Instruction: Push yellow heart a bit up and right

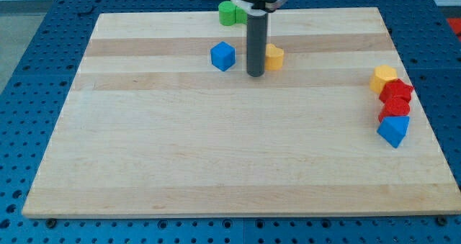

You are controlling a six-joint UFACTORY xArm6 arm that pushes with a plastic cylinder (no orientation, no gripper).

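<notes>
Pale wood makes up the board [238, 165], a wide tabletop of joined planks that fills most of the view, resting on a blue perforated bench [29, 71]. Over its top edge, near the middle, hangs the arm's dark rod [256, 46], upright; my tip [256, 75] meets the wood a short way in from that edge. I carry no gripper, so nothing opens, closes or is held; the rod only pushes. By the right edge a tight column of blocks runs downward: a yellow block [384, 78] at the top, a red block [397, 92] touching it below, a second red block [394, 110] under that, and a blue triangular block [393, 130] at the bottom. A blue cube [223, 56] sits just left of my tip, apart from it. The yellow heart [274, 57] lies right against the rod's right side, partly hidden behind it. A green block [230, 13] sits at the top edge, half hidden behind the arm.
</notes>
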